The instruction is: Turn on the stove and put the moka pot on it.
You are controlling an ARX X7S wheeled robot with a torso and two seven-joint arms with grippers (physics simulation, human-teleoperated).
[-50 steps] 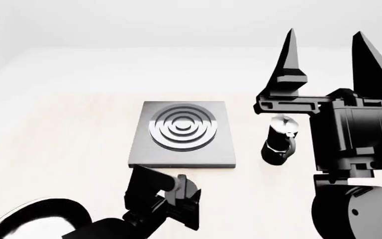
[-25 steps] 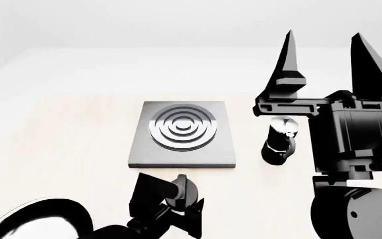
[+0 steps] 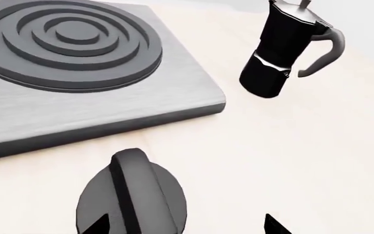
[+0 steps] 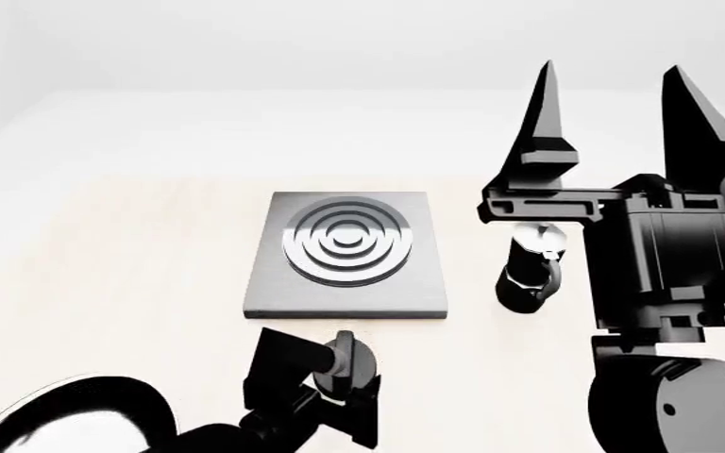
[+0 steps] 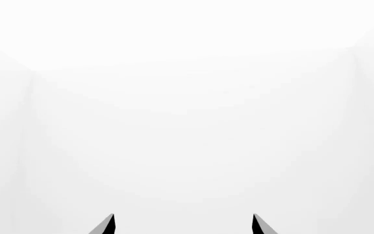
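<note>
The stove (image 4: pixel 347 255) is a flat grey square hotplate with a ringed burner, in the middle of the pale table; it also shows in the left wrist view (image 3: pixel 76 63). Its round black knob (image 4: pixel 345 362) lies just in front of it. My left gripper (image 4: pixel 331 392) is open at the knob (image 3: pixel 132 195), with one fingertip (image 3: pixel 99 226) over the knob and the other clear to its side. The black moka pot (image 4: pixel 532 266) with its silver lid stands upright right of the stove, also in the left wrist view (image 3: pixel 284 48). My right gripper (image 4: pixel 615 104) is open and empty, raised, fingers pointing up.
My right arm's black body (image 4: pixel 659 274) stands close to the right of the moka pot and hides the table there. The table (image 4: pixel 124 245) is bare to the left of the stove. The right wrist view shows only the white wall (image 5: pixel 187 97).
My left gripper has shifted a little back from the stove, so the knob now shows between its fingers. My right gripper has sunk very slightly. The stove and moka pot have not moved.
</note>
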